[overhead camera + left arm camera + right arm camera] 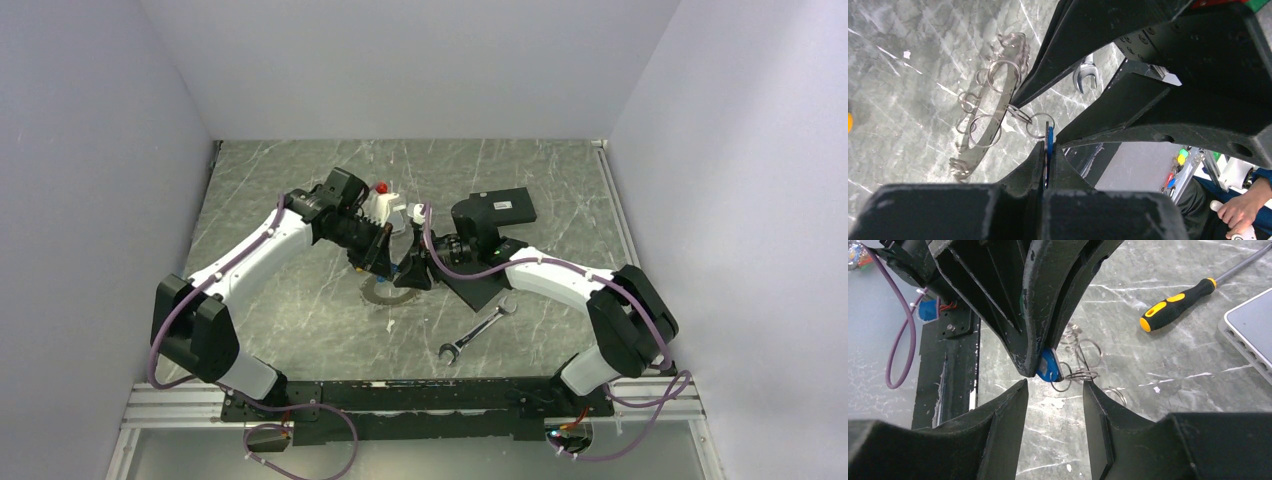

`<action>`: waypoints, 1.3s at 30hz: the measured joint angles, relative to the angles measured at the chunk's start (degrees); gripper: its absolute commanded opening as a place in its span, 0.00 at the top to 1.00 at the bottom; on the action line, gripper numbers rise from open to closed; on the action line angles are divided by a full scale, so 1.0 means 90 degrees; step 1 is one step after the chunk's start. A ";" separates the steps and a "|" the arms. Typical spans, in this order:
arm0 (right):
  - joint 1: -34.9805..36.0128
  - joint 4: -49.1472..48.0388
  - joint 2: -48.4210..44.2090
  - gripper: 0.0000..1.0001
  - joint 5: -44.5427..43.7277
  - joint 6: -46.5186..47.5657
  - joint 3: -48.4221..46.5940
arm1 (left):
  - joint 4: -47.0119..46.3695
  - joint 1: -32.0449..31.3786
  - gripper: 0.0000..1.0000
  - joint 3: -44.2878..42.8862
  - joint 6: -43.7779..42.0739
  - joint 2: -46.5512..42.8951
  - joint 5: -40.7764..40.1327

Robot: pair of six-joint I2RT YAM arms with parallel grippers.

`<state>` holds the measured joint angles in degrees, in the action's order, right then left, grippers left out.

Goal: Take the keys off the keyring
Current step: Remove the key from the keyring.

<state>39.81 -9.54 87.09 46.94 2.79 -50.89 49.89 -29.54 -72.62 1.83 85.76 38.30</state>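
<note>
**Left fingers pinch the blue tag, right fingers stand apart beside it**

My left fingers (1042, 157) are pressed tight together on the blue tag (1049, 140). Only a thin strip of blue shows between them. A small wire loop (1040, 125) hangs off the end of the tag and joins it to the keyring (998, 105).

The keyring hangs in the air from the blue tag, right under the two sets of fingers, in the middle of my work space. It does not touch any finger. Little loops hang all around its rim.

My right fingers (1015, 405) are apart, with a wide gap between them. They hold nothing. In my right camera the blue tag sits just past that gap, close to the tips, and I see no touch.

The wrench (478, 328) lies on the table near my right arm, well apart from the keyring. A yellow and black screwdriver (1175, 305) lies farther back. A black flat rectangle (505, 208) lies behind my right arm.
</note>
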 measured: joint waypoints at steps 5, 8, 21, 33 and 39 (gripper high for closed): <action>0.0000 -0.0187 0.0000 0.51 -0.0007 0.0063 0.0032 | 0.0080 0.0019 1.00 -0.0075 -0.0134 0.0000 0.0102; -0.0019 -0.0287 0.0000 0.51 0.0041 0.0141 0.0046 | 0.0202 0.0027 1.00 -0.0165 -0.0253 0.0000 0.0136; -0.0279 -0.0505 -0.0109 0.69 0.0413 0.0219 0.0299 | 0.0478 -0.0095 1.00 -0.0418 -0.0580 0.0194 0.0471; -0.0406 -0.0818 -0.0129 1.00 0.0636 0.0236 0.0493 | 0.0415 -0.0109 1.00 -0.0517 -0.0573 0.0442 0.0588; -0.0500 -0.0840 -0.0197 1.00 0.0648 0.0257 0.0522 | 0.0418 -0.0080 1.00 -0.0517 -0.0566 0.0437 0.0597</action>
<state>35.31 -17.10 85.32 52.77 5.10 -46.19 53.65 -30.26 -77.28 -3.27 89.69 43.68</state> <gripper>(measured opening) 0.010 0.026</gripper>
